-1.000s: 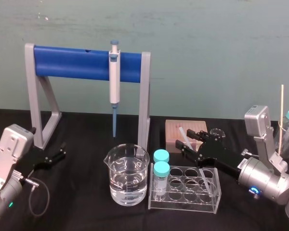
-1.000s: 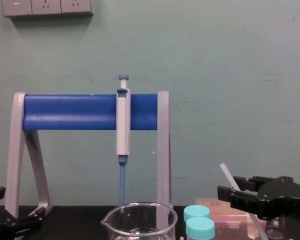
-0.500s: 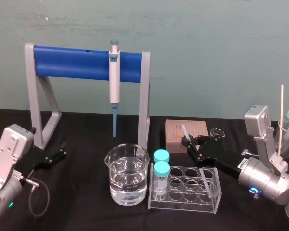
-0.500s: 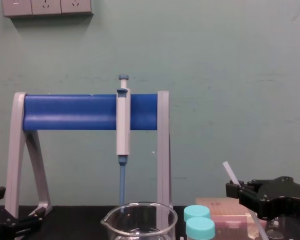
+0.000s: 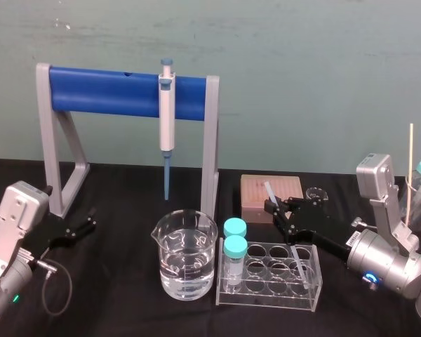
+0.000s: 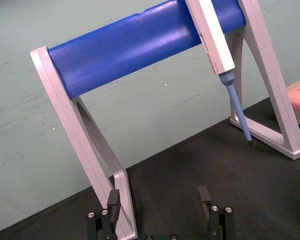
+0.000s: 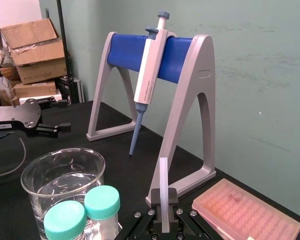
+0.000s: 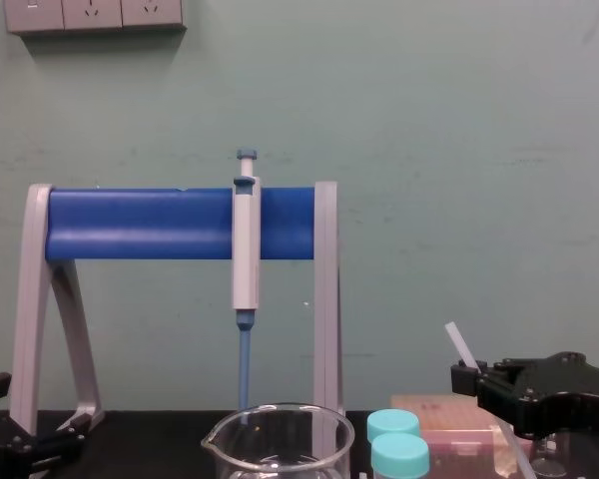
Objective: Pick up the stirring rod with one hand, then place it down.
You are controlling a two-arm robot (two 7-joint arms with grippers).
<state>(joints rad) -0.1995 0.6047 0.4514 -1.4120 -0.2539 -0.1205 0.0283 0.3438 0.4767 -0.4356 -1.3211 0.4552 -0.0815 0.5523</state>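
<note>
Newly shut, the right black claw (image 5: 273,208) is pinching the thin whitish translucent rod (image 5: 266,188) jutting above it, probably risking slippage if jerked.

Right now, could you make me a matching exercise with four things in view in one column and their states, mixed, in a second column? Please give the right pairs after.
Things:
1. stirring rod
2. pipette
3. beaker
4. left gripper

States:
A. hangs on the blue bar
B. open, holds nothing
C. clamped in the right gripper
D. holds clear liquid

Pairs: 1-C, 2-A, 3-D, 4-B
</note>
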